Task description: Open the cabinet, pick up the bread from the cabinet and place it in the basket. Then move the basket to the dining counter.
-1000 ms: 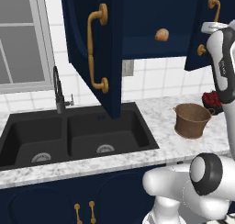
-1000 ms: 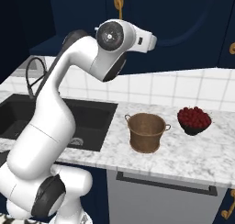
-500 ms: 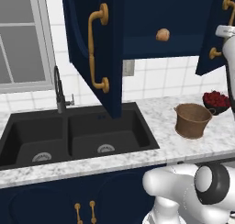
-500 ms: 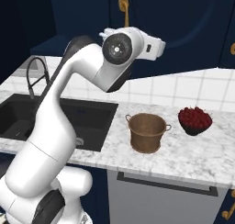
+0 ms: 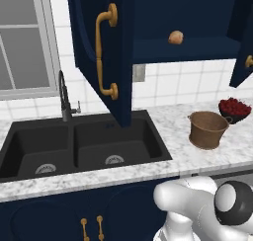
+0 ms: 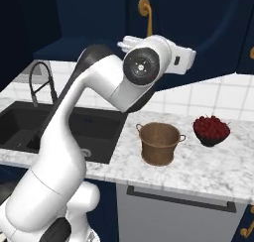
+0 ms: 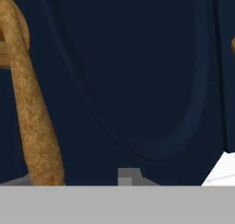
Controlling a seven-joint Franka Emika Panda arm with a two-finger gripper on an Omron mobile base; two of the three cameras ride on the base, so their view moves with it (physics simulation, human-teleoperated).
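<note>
The cabinet (image 5: pixel 148 8) hangs above the sink with both doors swung open. Its left door (image 5: pixel 101 47) carries a long brass handle (image 5: pixel 105 52). The bread (image 5: pixel 175 37), a small golden bun, sits on the cabinet shelf. The brown basket (image 5: pixel 207 130) (image 6: pixel 159 143) stands on the marbled counter below and right of it. My gripper (image 6: pixel 184 57) is raised against the open right door (image 6: pixel 208 28), below its brass handle (image 6: pixel 145 10). In the hand view the door panel (image 7: pixel 137 81) is very close and the handle (image 7: pixel 32 117) passes left of the gripper. The fingertips show at the bottom. The dining counter is out of view.
A dark bowl of red fruit (image 5: pixel 236 108) (image 6: pixel 212 130) stands just right of the basket. The black double sink (image 5: pixel 84 146) and its tap (image 5: pixel 64 99) lie left of it. A window (image 5: pixel 22 37) is at the far left.
My hand has swept to the right along the right door, and the upper arm has left the left base view. The right door has swung wider open.
</note>
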